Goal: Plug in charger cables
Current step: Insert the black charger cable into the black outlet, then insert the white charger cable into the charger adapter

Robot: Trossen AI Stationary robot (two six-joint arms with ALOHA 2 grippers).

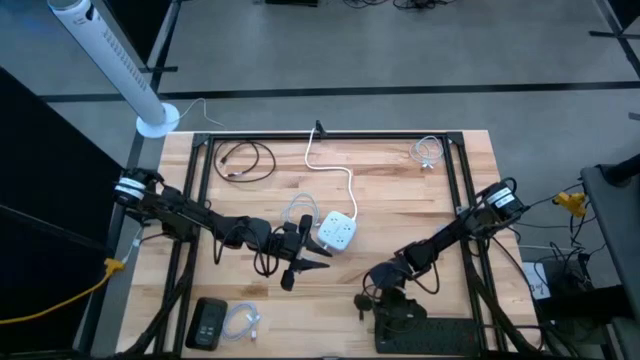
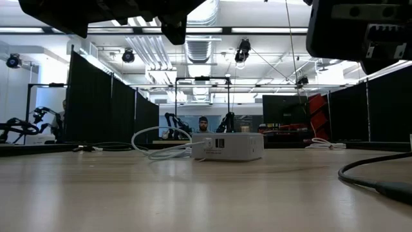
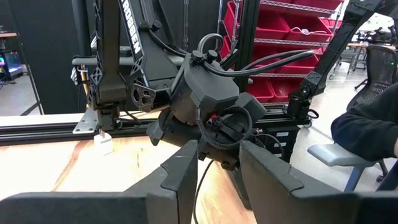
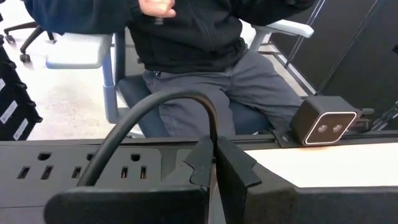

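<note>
My right gripper (image 1: pixel 365 298) is low near the table's near edge, beside the long black power strip (image 1: pixel 430 335), and is shut on a black charger cable (image 4: pixel 161 99). My left gripper (image 1: pixel 305 265) is open, left of the white socket cube (image 1: pixel 338 232), pointing toward the right arm. A thin black cable (image 3: pixel 198 193) is in the background, beyond the empty gap between its fingers. More cables lie loose on the table: a black coil (image 1: pixel 245 160) far left, a white one (image 1: pixel 428 152) far right, and a translucent one (image 1: pixel 243 322) near left. My right gripper pinches the black cable between its two fingers where the cable's arch comes down to the fingertips (image 4: pixel 214 134). The cable loops up and back over the gripper. The power strip's outlets (image 4: pixel 74 165) sit just beyond and below. The fingers hide any plug.
The socket cube's thick white cord (image 1: pixel 340 180) runs to the far edge. A flat black device (image 1: pixel 208 322) lies near left. A small camera (image 4: pixel 323 121) sits on the near edge. A seated person (image 4: pixel 205 74) is beyond the near edge. A dark frame borders the table.
</note>
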